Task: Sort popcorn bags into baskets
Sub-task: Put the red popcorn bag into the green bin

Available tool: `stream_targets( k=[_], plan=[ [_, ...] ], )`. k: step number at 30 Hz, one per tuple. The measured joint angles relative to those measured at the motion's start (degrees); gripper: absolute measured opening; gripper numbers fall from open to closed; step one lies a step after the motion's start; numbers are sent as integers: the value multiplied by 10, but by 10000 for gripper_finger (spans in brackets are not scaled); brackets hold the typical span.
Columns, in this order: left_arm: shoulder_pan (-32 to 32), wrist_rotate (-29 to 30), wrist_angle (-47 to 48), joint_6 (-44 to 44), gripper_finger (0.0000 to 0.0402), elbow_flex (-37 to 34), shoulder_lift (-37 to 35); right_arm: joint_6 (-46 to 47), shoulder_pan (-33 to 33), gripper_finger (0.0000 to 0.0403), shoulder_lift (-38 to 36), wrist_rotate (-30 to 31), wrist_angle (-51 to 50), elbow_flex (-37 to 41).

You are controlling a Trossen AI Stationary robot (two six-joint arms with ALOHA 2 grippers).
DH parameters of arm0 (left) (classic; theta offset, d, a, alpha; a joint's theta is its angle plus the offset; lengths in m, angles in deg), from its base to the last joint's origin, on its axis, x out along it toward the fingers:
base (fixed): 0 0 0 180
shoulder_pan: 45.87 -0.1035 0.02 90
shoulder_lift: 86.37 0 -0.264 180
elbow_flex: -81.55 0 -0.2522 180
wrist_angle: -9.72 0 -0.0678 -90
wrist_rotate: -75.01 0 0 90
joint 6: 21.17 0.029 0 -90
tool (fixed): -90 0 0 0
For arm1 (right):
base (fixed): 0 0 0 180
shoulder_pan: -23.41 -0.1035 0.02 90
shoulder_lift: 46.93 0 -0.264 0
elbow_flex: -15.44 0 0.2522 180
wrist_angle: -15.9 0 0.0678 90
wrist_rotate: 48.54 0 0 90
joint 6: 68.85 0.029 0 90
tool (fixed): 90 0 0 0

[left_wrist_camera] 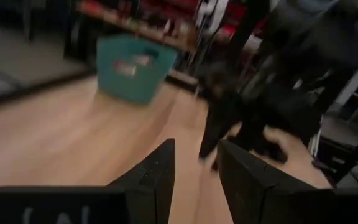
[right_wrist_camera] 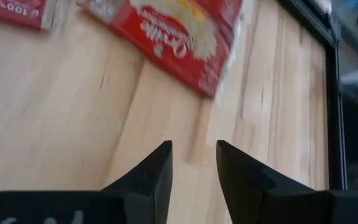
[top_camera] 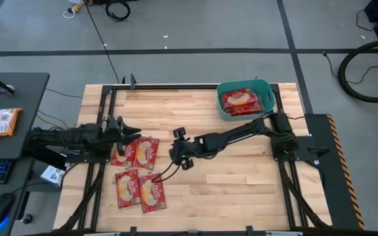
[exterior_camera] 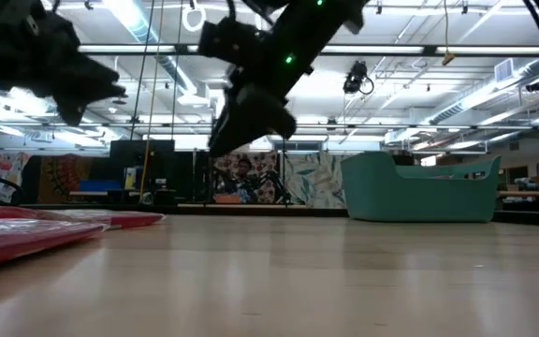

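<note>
Filling most of the high view, the wooden table (top_camera: 241, 177) carries everything; the teal basket (top_camera: 243, 99) sits at its upper right with red packets already inside. Four popcorn bags lie flat at lower left in two loose pairs: an upper pair (top_camera: 138, 151) by the left arm and a lower pair (top_camera: 140, 191) beneath it.

Both arms are at work near that cluster. The right gripper (top_camera: 182, 157) hangs mid-frame, just right of the upper pair; in its wrist view the fingers stand slightly parted with nothing between them, and a bag (right_wrist_camera: 185, 37) lies ahead on the bare wood. The left gripper (top_camera: 131, 131) hovers at the upper pair's top edge, also empty, with a narrow gap between its fingers.

The step in hand looks like reaching for the next packet. To do it well, the right gripper should open wider, come down over one free edge of a single bag (not two overlapped ones) and pinch firmly before lifting.

In the high view each bag's long axis runs roughly top to bottom of the frame, the lower pair tilted slightly.
</note>
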Motion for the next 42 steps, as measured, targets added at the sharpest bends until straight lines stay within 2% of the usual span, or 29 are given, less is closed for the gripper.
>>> stream_targets(
  k=[5, 10, 13, 18, 22, 28, 35, 42],
  plan=[
    [0, 0, 37, -93, 126, 1, 63, 58, -1, 118, -46, 35, -25, 63],
    [0, 32, 8, -142, 126, 2, 140, 77, -11, 94, -107, 56, 64, 185],
    [0, 2, 5, -182, 126, 6, 194, 70, -21, 84, -140, 53, 127, 242],
    [0, -62, 53, -253, 126, 36, 294, 63, -37, 79, -186, 61, 173, 289],
    [0, -67, 101, -275, 126, 72, 383, 68, -40, 78, -201, 58, 182, 301],
    [0, -67, 92, -262, 126, 111, 523, 68, -41, 78, -202, 52, 195, 314],
    [0, -59, -6, -197, 126, 155, 674, 68, -53, 78, -202, 51, 198, 315],
    [-1, -24, -59, -129, 126, 227, 798, 67, -64, 78, -202, 63, 190, 315]
  ],
)
